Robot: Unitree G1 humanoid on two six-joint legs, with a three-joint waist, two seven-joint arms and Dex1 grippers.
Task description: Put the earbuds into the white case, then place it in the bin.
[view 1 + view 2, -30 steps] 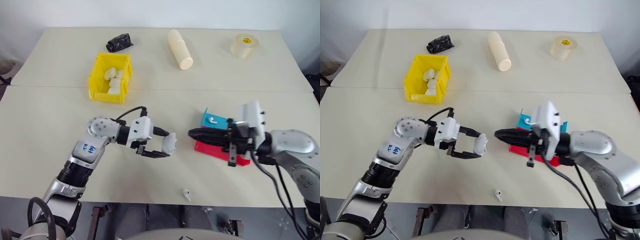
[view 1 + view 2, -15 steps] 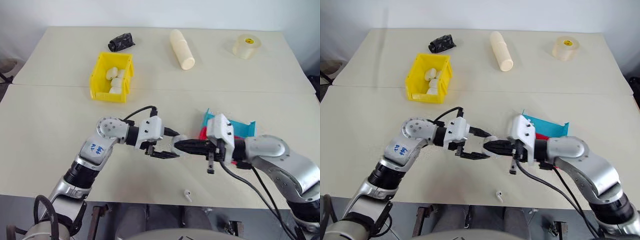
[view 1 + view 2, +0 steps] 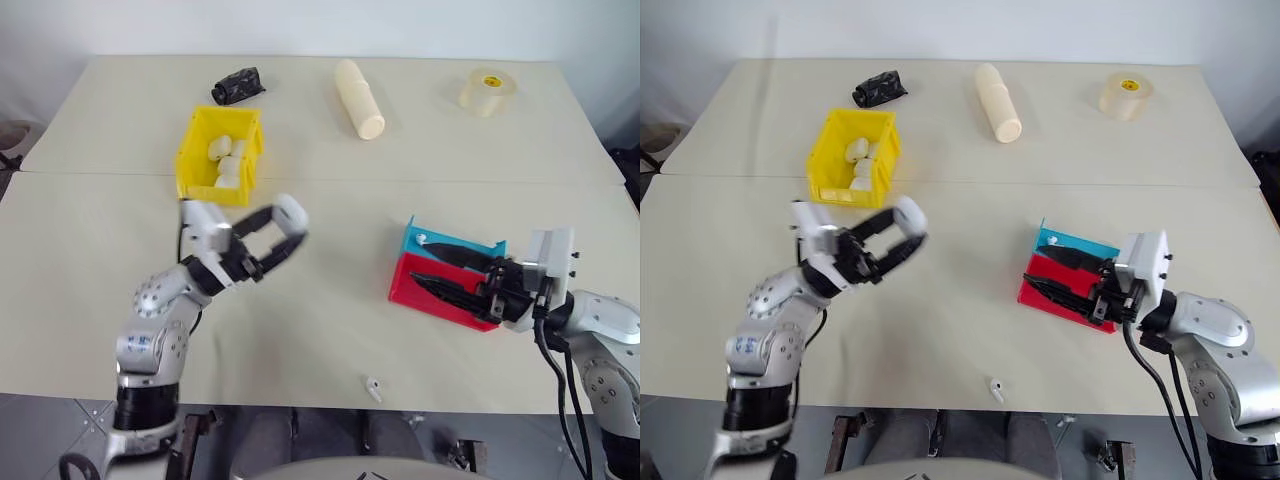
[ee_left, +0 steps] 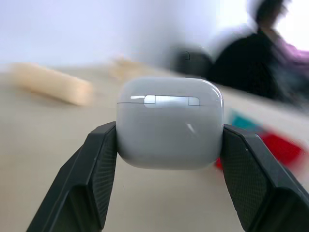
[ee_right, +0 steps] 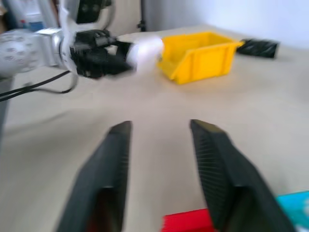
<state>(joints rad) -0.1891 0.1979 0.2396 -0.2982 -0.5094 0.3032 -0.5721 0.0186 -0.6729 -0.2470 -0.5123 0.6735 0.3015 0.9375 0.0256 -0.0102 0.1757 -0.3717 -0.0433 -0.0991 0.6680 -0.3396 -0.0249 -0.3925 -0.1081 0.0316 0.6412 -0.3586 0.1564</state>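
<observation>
Just in front of the yellow bin [image 3: 220, 155], the left pincer [image 3: 282, 232] is squeezing the white case [image 4: 170, 123] by its two sides, lid shut, above the table [image 3: 320, 310]. Over the red tray [image 3: 432, 290] and blue tray [image 3: 450, 245], the right pincer [image 3: 440, 270] is hanging with its fingers [image 5: 112, 169] spread apart, gripping nothing. One earbud [image 3: 374, 385] is lying near the table's front edge, another [image 3: 422, 238] in the blue tray.

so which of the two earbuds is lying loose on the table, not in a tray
The earbud near the table's front edge, lying bare on the tabletop. The other earbud sits inside the blue tray.
</observation>
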